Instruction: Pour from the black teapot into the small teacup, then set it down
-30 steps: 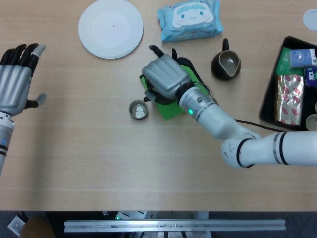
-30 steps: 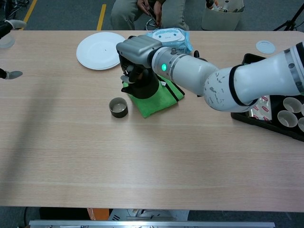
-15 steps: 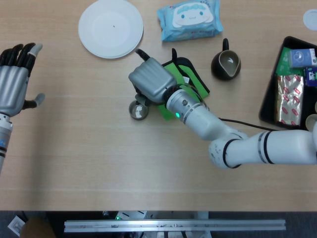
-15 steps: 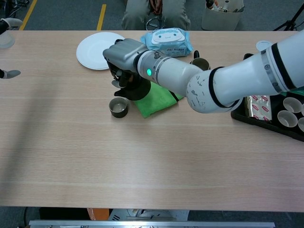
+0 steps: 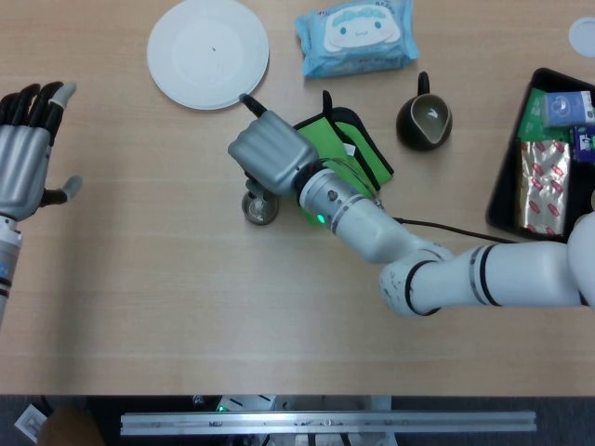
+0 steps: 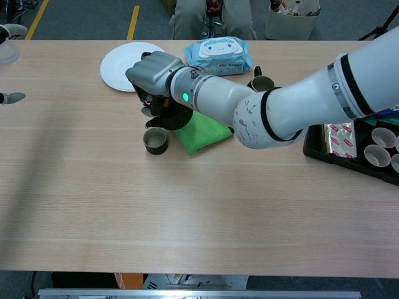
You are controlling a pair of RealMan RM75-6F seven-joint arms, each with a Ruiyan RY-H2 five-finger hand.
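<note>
My right hand [image 5: 270,156] grips the black teapot [image 6: 171,116] from above. In the head view the hand hides nearly all of the pot. The pot is off the table and leans toward the small teacup [image 5: 260,210], which stands just below and in front of it, also in the chest view [image 6: 156,141]. In that view the right hand [image 6: 154,73] is right over the cup's far rim. I cannot make out any liquid stream. The left hand [image 5: 26,158] hovers with fingers spread at the table's left edge, holding nothing.
A green cloth [image 5: 346,147] lies just right of the cup. Behind are a white plate [image 5: 207,51], a blue wipes pack [image 5: 355,37] and a dark pitcher [image 5: 425,119]. A black tray [image 5: 507,186] with packets and cups fills the right edge.
The right hand has carried the teapot leftward off the green cloth to above the teacup and tipped it toward the cup. The left hand has barely moved.
</note>
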